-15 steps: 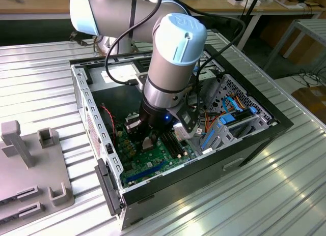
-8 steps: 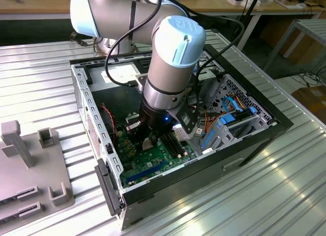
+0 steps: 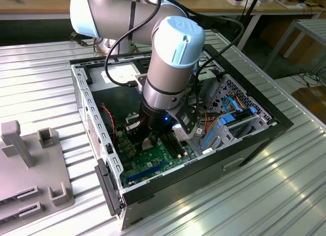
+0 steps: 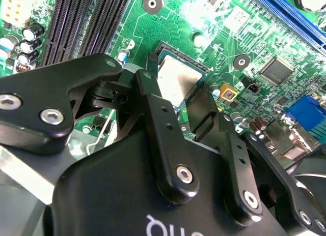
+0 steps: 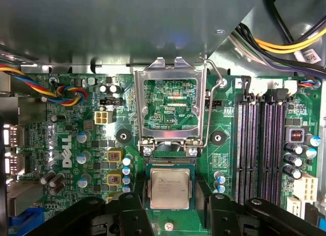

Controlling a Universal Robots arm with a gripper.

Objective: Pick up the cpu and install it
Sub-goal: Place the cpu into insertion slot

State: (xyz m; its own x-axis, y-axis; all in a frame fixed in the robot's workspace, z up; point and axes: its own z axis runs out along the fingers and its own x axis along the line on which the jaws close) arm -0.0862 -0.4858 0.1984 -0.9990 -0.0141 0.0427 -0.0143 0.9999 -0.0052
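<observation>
The cpu (image 5: 169, 189) is a flat square chip with a silver-grey face, lying level at the black-framed socket (image 5: 170, 161) on the green motherboard (image 5: 66, 159). A thin strip of socket contacts shows past one edge of the chip. My gripper (image 5: 170, 195) is shut on the cpu, with a black finger (image 5: 135, 210) against each of two opposite sides. The second wrist view shows the cpu (image 4: 175, 78) between the fingers (image 4: 147, 96). In the exterior view the gripper (image 3: 153, 137) reaches down into the open computer case (image 3: 244, 144).
The socket's metal load plate (image 5: 170, 73) is flipped open and its wire lever (image 5: 214, 93) is raised. Memory slots (image 5: 260, 144) run beside the socket, with capacitors (image 5: 81, 157) and cable bundles (image 5: 66, 93) around it. A grey fixture (image 3: 30, 165) lies on the table at the exterior view's left.
</observation>
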